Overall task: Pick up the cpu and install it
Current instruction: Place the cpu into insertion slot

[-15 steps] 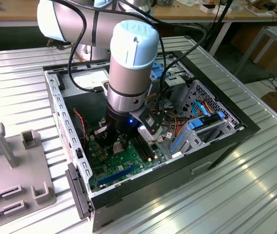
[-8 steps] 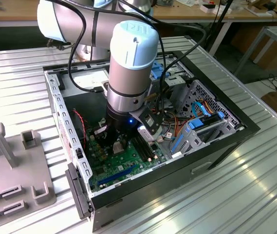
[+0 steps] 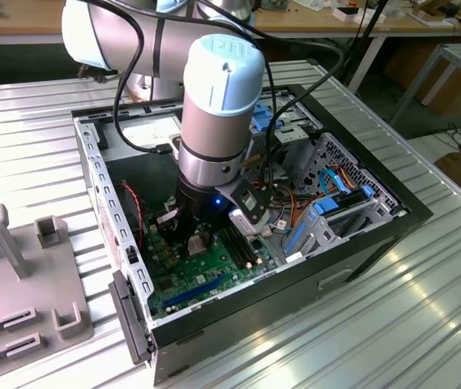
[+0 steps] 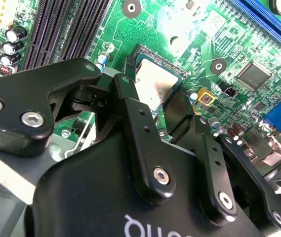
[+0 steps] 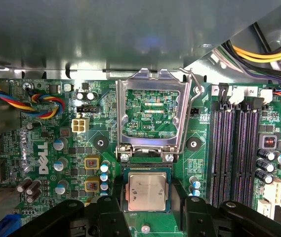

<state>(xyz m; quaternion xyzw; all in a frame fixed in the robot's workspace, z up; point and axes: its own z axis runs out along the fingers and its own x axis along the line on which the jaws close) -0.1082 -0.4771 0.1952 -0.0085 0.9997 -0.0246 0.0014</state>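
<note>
Progress looks far along: inside the computer case (image 3: 352, 267), on the green board (image 5: 202, 165), the socket frame (image 5: 152, 81) stands hinged open, not yet closed. Just beside its hinge the cpu (image 5: 147, 192) lies flat in its seat. The gripper (image 5: 147, 200) straddles it; clamped or released, I cannot tell.

Exterior view: high, off to one side, angled down at the open computer case (image 3: 408, 212) from mid range. The arm (image 3: 218, 105) is centre frame, over the green board (image 3: 214, 271). First wrist view: close, facing almost straight onto the board. Second wrist view: closer still, slanted, looking past the gripper (image 4: 155, 104) body. Both wrist views share the cpu (image 5: 146, 192) (image 4: 154, 84) and memory slots (image 5: 234, 148) (image 4: 61, 29). All three share the board.
</note>
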